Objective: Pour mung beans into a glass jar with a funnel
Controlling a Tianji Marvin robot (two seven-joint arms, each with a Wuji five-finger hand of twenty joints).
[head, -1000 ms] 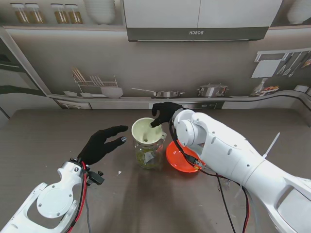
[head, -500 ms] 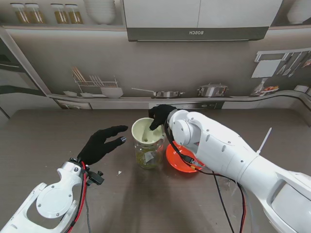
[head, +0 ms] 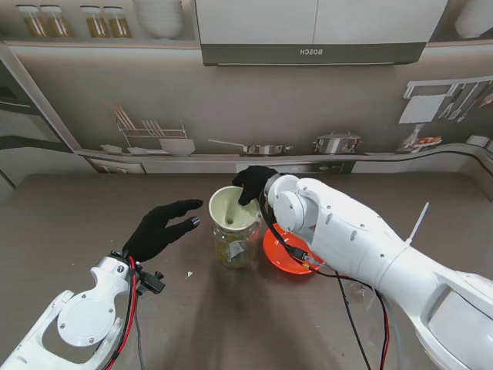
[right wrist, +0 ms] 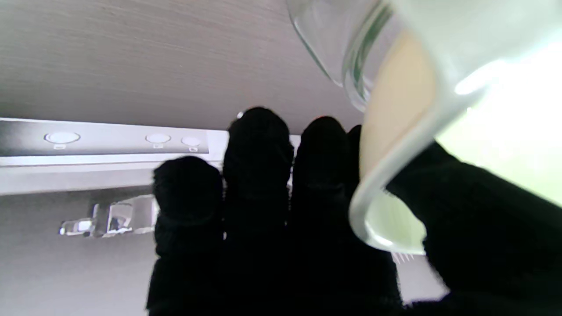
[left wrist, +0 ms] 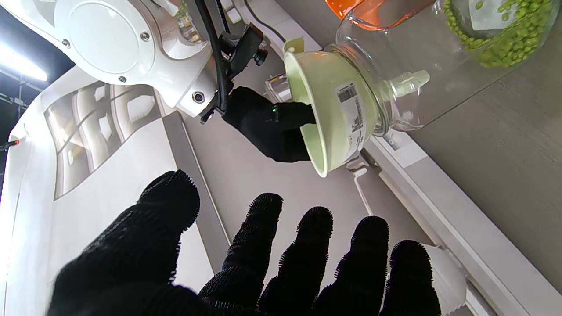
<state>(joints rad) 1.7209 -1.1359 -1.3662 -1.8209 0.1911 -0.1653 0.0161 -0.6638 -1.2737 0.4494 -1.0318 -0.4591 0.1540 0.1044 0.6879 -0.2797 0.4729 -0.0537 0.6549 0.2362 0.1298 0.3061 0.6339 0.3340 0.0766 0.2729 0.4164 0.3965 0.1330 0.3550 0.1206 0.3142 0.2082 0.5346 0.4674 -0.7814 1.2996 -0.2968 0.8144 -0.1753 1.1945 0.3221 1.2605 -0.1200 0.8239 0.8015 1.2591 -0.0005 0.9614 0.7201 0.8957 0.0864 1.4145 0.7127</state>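
At the centre of the stand's view, a clear glass jar (head: 233, 245) with green mung beans (left wrist: 505, 41) at its bottom stands on the grey tabletop (head: 92, 208), a pale cream plastic funnel (head: 233, 208) seated in its mouth. The right hand (head: 253, 183) pinches the funnel's far rim, thumb inside and fingers (right wrist: 259, 145) pressed outside, just beside a round orange bowl (head: 286, 250). The left hand (head: 159, 229) hovers left of the jar, fingers spread, holding nothing.

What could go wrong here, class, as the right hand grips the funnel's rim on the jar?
1. The right hand pinches the funnel rim; lifting it sideways could tip the glass jar, since the left hand is open beside it and not holding it.
2. The orange bowl sits right by the jar; the right arm could knock it.
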